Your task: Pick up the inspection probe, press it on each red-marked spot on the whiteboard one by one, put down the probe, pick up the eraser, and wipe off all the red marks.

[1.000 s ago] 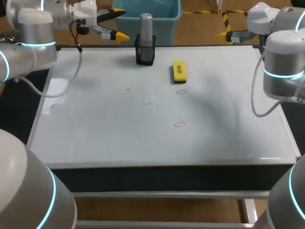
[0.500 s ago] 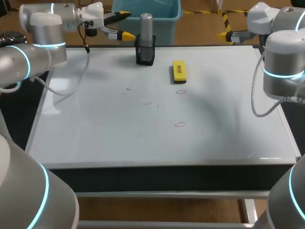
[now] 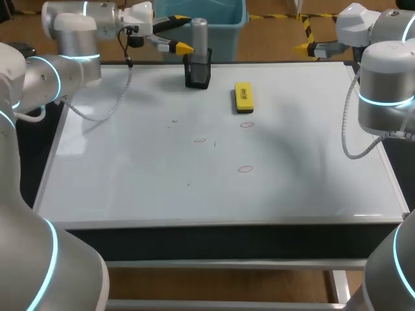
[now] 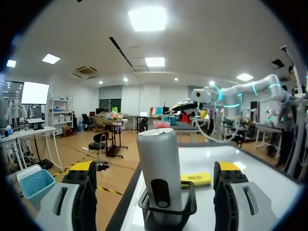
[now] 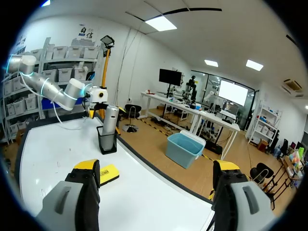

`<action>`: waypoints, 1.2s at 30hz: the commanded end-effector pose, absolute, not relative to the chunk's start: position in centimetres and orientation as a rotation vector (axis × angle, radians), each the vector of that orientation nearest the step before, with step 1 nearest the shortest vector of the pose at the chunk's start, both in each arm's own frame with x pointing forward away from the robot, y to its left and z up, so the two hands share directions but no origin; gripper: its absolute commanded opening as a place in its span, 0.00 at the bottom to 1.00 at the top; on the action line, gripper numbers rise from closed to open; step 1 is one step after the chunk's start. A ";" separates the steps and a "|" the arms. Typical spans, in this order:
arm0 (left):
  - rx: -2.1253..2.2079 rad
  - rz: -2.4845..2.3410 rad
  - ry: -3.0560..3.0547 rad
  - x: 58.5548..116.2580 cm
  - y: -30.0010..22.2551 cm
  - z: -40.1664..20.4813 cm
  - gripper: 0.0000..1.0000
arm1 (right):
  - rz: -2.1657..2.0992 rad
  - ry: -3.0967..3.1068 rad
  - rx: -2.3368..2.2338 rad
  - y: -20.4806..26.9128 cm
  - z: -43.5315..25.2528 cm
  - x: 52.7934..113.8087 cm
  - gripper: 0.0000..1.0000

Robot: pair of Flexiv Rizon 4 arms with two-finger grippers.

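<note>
None of the steps looks done. The probe [image 3: 199,32] stands in its holder [image 3: 198,75], just ahead of the left gripper [image 3: 180,34], whose fingers are spread wide and seemingly clear of it. Three red marks [image 3: 247,124] and the eraser [image 3: 243,96] lie on the whiteboard [image 3: 130,168] beyond. The right gripper [image 5: 156,169], also spread and empty, hangs well apart. Grasping, pressing and wiping are all left.

Right end effector [image 5: 156,169]: yellow-tipped fingers spread wide apart.
Yellow rectangular eraser [image 5: 109,174]: flat on white tabletop [image 5: 53,149], just beside one finger.
Grey cylindrical probe [image 5: 110,119]: upright in black mesh holder [image 5: 107,144], farther ahead.
</note>
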State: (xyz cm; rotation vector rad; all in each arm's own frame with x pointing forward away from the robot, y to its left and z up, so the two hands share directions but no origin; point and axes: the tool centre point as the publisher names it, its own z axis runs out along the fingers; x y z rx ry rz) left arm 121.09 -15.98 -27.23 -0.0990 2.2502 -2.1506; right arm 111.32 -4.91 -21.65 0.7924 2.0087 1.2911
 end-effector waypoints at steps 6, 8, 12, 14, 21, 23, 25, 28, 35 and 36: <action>0.153 -2.293 2.343 121.9 -17.8 -28.0 1.00 | 1.290 2.011 0.792 -4.9 -21.6 111.4 1.00; 0.126 -2.295 2.333 121.8 -18.1 -28.1 1.00 | 1.290 2.011 0.792 -4.9 -21.6 111.4 1.00; 0.112 -2.301 2.324 121.7 -18.8 -28.4 1.00 | 1.290 2.011 0.792 -4.9 -21.6 111.4 1.00; 0.105 -2.303 2.322 121.8 -19.0 -28.5 1.00 | 1.290 2.011 0.792 -4.9 -21.6 111.4 1.00; 0.082 -2.293 2.333 122.4 -19.3 -28.8 1.00 | 1.290 2.011 0.792 -4.9 -21.6 111.4 1.00; 0.077 -2.291 2.334 122.6 -19.4 -28.9 1.00 | 1.290 2.011 0.792 -4.9 -21.6 111.4 1.00; 0.071 -2.290 2.334 122.6 -19.4 -29.0 1.00 | 1.290 2.011 0.792 -4.9 -21.6 111.4 1.00; 0.065 -2.291 2.332 122.7 -19.5 -29.0 1.00 | 1.290 2.011 0.792 -4.9 -21.6 111.4 1.00; 0.042 -2.295 2.319 122.9 -19.8 -29.2 1.00 | 1.290 2.011 0.792 -4.9 -21.6 111.4 1.00; 0.039 -2.295 2.316 122.9 -19.8 -29.2 1.00 | 1.290 2.011 0.792 -4.9 -21.6 111.4 1.00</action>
